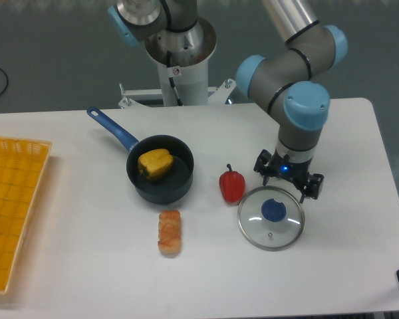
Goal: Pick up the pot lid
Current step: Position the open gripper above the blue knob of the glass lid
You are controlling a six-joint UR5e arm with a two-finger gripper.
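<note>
Clearly, the gripper (pixel 288 184) hangs open near the pot lid (pixel 253 227).
Its fingers stand apart by the lid's far rim.

From my fixed camera, I see my arm (pixel 306 103) coming in from the top of the view, its upper part cut off by the frame edge, and the wrist end standing right of centre with the gripper (pixel 288 181) below it. I have the gripper aimed downward, its two fingers (pixel 265 178) spread well apart with an open gap between the tips, one toward the left of the view and the other toward the right and slightly lower. Nothing sits clamped between them, and I can't make out the finer finger joints at this size.
</note>
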